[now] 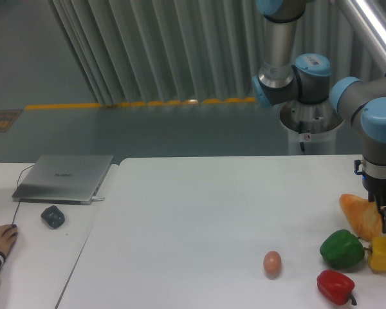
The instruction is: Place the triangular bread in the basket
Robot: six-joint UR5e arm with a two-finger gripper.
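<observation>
At the right edge of the white surface my tool is at the triangular bread; I cannot tell whether it pinches the bread. Just nearer lie a green pepper, a yellow pepper and a red pepper, with a brown egg to their left.
</observation>
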